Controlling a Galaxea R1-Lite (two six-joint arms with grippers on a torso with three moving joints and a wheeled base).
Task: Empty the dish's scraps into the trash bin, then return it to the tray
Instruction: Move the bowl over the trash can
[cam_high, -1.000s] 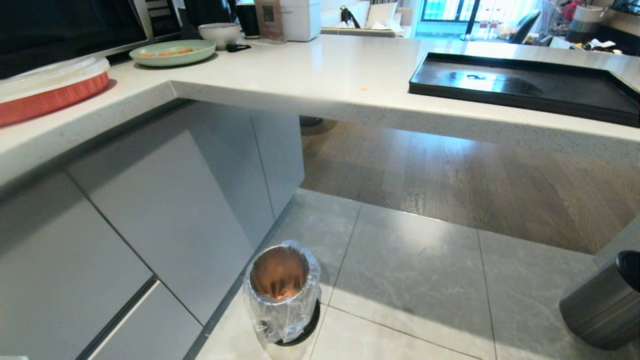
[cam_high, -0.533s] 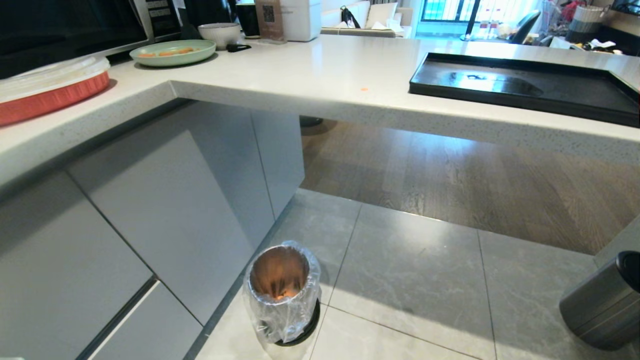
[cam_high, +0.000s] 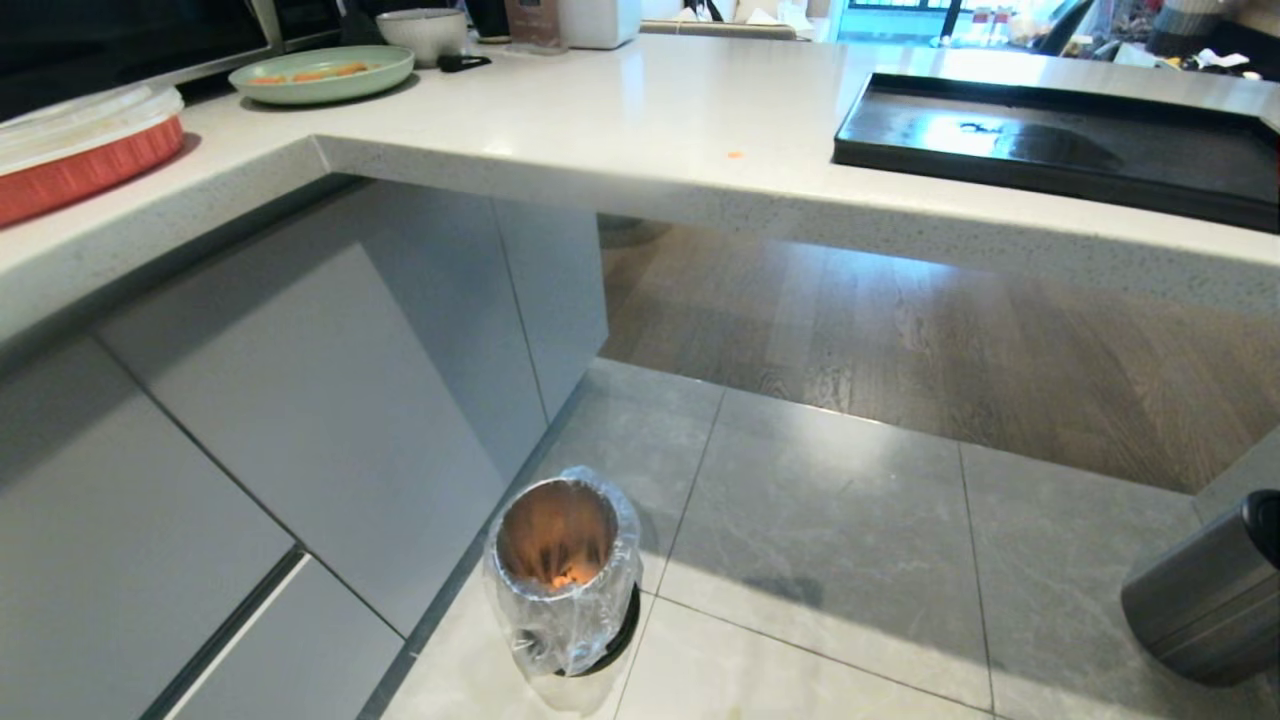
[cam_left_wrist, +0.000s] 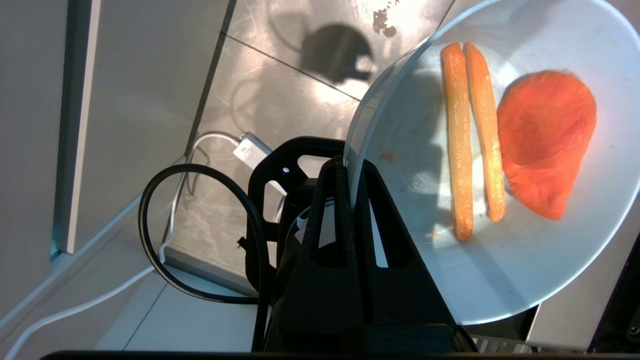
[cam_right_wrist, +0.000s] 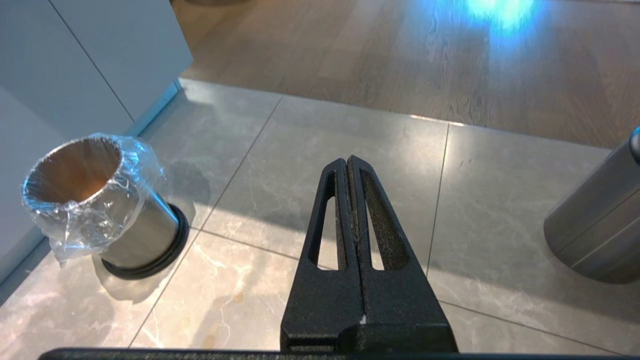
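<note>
This is a kitchen in a home. A long pale stone surface (cam_high: 620, 110) has grey cupboard doors (cam_high: 300, 400) under it. A green plate (cam_high: 320, 72) with food, a bowl (cam_high: 420, 30) and a red dish (cam_high: 80, 150) sit on top. The floor has grey tiles (cam_high: 820, 520), then brown wood (cam_high: 950, 340). A small bin (cam_high: 562, 570) with a plastic bag stands on the tiles.

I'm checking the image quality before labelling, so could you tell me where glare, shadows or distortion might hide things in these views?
Head view: wide-angle bend in the counter edge; a bright reflection on the tray. Left wrist view: a white dish, pinched at its rim by the left gripper, casts a hard shadow on glaring floor tiles. Right wrist view: blue glare on the wood floor; the trash bin stays readable.
</note>
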